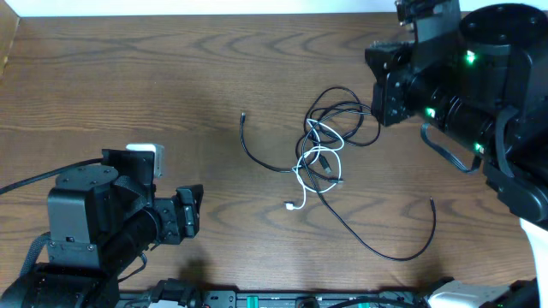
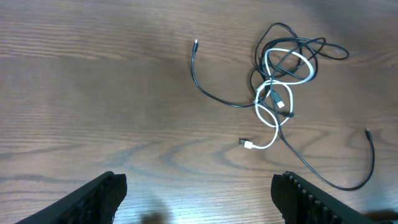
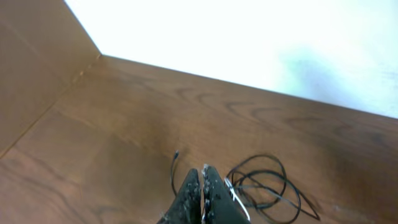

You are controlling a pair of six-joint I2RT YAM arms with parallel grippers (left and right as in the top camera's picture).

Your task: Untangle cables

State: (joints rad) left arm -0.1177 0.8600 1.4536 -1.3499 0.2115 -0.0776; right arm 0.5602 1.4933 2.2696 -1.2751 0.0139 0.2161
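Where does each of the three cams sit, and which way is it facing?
Overhead: fixed above the table, looking straight down; cable tangle central, left arm lower left, right arm upper right.
Left wrist: on the left arm, angled down at the tangle; open left pincer at the bottom edge.
Right wrist: on the right arm, facing across the table toward a bright white area; shut right pincer bottom centre, tangle to its right.
Shared: all three show the tangle and its white cable.
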